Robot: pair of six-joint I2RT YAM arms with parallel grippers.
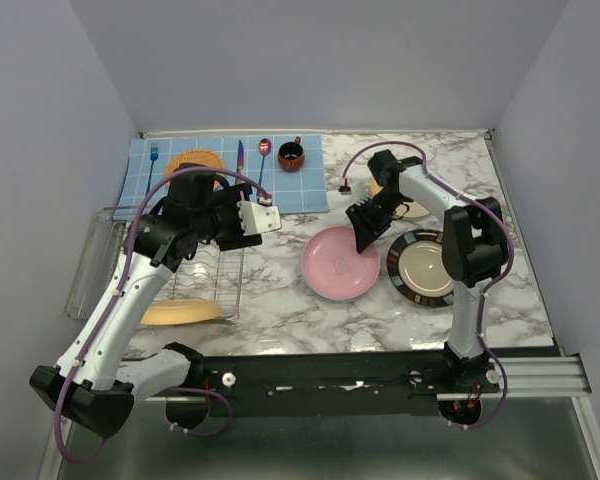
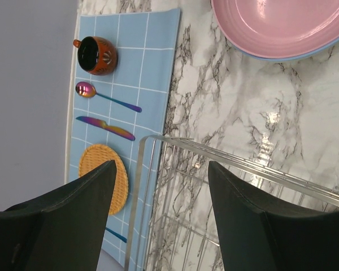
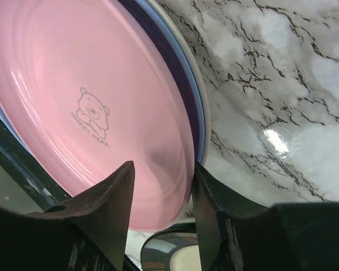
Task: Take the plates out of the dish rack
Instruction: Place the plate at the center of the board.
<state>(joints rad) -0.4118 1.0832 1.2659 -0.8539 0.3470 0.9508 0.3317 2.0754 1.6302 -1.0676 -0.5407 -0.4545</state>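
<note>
The wire dish rack [image 1: 215,275] stands at the left, with a yellow-orange plate [image 1: 180,312] at its near end. My left gripper [image 1: 270,212] hovers open over the rack's far corner [image 2: 175,141] with nothing between its fingers. A pink plate [image 1: 338,265] lies flat in the middle of the table on top of a blue plate [image 3: 199,113]. My right gripper [image 3: 161,165] stands open astride the pink plate's rim [image 3: 183,141], one finger over its face and one outside the edge. A black-rimmed beige plate [image 1: 425,268] lies to the right of the stack.
A blue checked placemat [image 1: 230,170] at the back left carries an orange woven disc [image 1: 195,160], cutlery and a dark red cup [image 1: 291,155]. A cream plate [image 1: 412,208] shows partly behind the right arm. A clear tray [image 1: 90,265] juts out left of the rack.
</note>
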